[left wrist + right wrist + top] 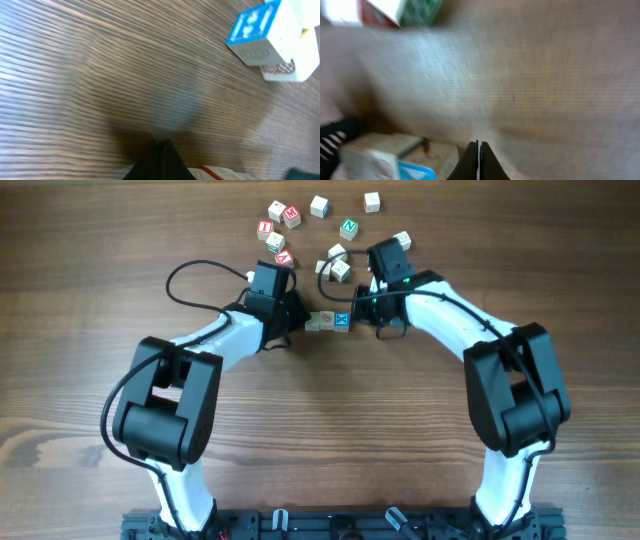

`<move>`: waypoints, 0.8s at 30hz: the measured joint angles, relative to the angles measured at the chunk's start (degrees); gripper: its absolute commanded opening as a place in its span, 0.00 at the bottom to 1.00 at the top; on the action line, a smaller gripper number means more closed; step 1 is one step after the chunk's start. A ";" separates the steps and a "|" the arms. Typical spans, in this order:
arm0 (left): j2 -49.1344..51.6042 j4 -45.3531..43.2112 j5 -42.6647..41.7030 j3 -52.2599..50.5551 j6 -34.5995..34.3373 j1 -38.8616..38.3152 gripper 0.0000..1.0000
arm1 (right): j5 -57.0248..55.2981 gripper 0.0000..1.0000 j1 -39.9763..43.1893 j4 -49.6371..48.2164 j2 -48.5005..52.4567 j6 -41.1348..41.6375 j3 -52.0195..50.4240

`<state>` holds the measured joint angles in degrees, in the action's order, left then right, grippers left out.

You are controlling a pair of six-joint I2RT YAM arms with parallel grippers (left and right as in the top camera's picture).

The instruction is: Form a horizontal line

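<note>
Overhead: two clenched grippers flank a short row of cubes [330, 322] on the wooden table [320, 430].
The row lies in the far half of the table, about midway between its left and right edges, three cubes touching, with the cyan-faced cube [342, 321] at the right end. The left gripper [298, 320] sits just beside the row's left end and the right gripper [364, 314] just beside its right end, both with fingers pressed together on nothing (each wrist view shows it). Loose cubes [290, 217] lie scattered toward the far edge.
</note>
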<state>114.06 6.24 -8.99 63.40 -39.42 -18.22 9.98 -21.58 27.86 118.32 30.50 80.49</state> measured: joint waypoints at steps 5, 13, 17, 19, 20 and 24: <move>-0.11 1.18 -0.13 0.22 -0.17 3.08 0.04 | 0.09 0.04 0.37 -0.44 0.00 -2.80 4.24; -0.44 2.99 -0.50 0.37 -0.35 8.87 0.04 | 3.56 0.05 -0.26 -4.11 0.00 -3.85 4.74; -0.50 3.80 -0.79 0.50 -0.35 11.06 0.04 | 4.59 0.05 -2.49 -7.61 0.07 -3.85 4.76; -0.55 3.98 -0.79 0.55 -0.35 11.41 0.04 | 4.57 0.05 -3.87 -7.78 0.09 -3.82 4.76; -0.57 4.02 -0.81 0.55 -0.35 11.45 0.04 | 4.52 0.05 -4.39 -7.78 0.09 -3.82 4.76; -0.59 4.02 -0.79 0.55 -0.35 11.45 0.04 | 3.13 0.05 -6.54 -7.82 0.37 -3.85 4.76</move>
<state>113.47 10.26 -9.78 63.94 -39.77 -6.76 13.10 -28.12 20.03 118.69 26.65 85.25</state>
